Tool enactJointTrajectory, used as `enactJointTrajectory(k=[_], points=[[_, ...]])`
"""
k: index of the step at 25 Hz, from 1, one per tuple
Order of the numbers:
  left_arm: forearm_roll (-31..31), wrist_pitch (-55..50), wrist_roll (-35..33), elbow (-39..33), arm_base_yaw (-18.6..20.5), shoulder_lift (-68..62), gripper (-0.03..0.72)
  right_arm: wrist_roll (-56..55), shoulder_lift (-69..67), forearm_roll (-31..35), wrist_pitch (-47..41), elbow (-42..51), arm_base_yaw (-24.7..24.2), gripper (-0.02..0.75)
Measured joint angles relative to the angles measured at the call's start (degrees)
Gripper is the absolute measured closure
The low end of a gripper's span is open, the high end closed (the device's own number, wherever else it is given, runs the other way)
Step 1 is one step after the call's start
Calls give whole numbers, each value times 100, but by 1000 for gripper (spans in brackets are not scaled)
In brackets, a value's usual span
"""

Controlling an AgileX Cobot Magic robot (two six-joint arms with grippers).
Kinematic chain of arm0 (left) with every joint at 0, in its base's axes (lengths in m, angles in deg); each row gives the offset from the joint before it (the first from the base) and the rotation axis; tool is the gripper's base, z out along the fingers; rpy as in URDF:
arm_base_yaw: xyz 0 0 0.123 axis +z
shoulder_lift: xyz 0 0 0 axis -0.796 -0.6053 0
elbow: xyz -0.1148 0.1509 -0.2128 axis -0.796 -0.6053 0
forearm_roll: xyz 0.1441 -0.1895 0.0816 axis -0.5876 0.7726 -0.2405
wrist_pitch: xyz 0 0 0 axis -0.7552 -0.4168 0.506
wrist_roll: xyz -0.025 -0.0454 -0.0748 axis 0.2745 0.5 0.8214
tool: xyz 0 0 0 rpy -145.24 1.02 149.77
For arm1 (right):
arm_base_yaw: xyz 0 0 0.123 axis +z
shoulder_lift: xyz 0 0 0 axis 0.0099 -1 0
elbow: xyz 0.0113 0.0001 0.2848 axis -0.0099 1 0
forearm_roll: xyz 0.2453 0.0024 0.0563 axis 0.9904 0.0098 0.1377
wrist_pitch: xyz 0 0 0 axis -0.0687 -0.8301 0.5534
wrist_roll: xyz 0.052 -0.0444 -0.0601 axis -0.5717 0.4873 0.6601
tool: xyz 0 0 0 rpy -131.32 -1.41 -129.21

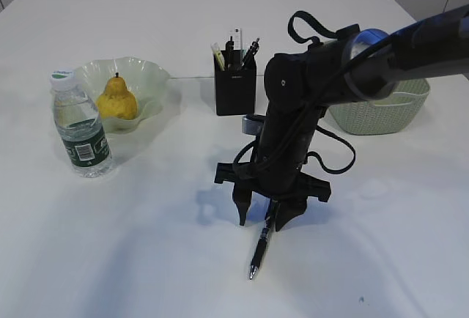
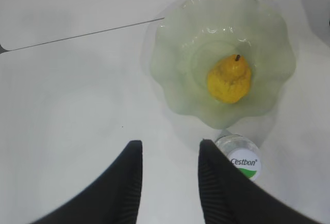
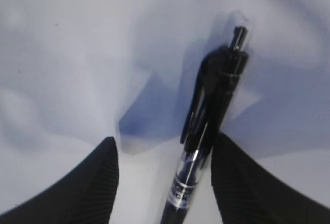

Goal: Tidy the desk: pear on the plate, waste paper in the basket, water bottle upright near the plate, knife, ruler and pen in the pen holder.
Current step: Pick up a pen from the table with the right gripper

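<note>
Right gripper [image 1: 263, 219]: low centre of the exterior view, pointing down at the table, jaws apart, straddling the pen's upper end; nothing clamped.
Right fingers [image 3: 87, 182]: ribbed black pads at the bottom corners of the right wrist view, one at lower left, one at lower right; gap between them only partly filled by the pen.
Pen [image 1: 261, 249]: black with a clear barrel, lying flat on the white table [image 1: 146, 259], tip toward the bottom of the exterior view; in the right wrist view [image 3: 206, 131] close against the right pad, well off the left one; contact with the right pad cannot be told.
Left gripper [image 2: 167, 182]: bottom centre of the left wrist view, jaws apart, empty, hovering above bare table; not seen in the exterior view.
Bottle [image 1: 80, 124]: upright at the left of the exterior view, just below and left of the plate; white and green cap [image 2: 244, 162] just right of the left gripper's right finger.
Plate [image 1: 150, 83]: pale green, wavy rim, upper left of the exterior view.
Pear [image 1: 117, 100]: yellow, on the plate, stem up.
Holder [image 1: 235, 83]: black, upper centre, above the right gripper, several items standing in it.
Basket [image 1: 381, 113]: pale green, woven, right of centre, partly behind the right arm; contents hidden.
</note>
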Motion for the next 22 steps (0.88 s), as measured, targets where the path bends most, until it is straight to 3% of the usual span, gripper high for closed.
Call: enactJointTrajectory(k=[6, 16, 22], points=[[0, 0, 0, 0, 0, 0, 433, -349, -24, 207, -60, -22, 0, 297], [-33, 0, 0, 0, 0, 0, 433, -405, -61, 14, -233, -36, 0, 570], [-44, 0, 0, 0, 0, 0, 433, -132, -61, -189, -262, -36, 3, 611]])
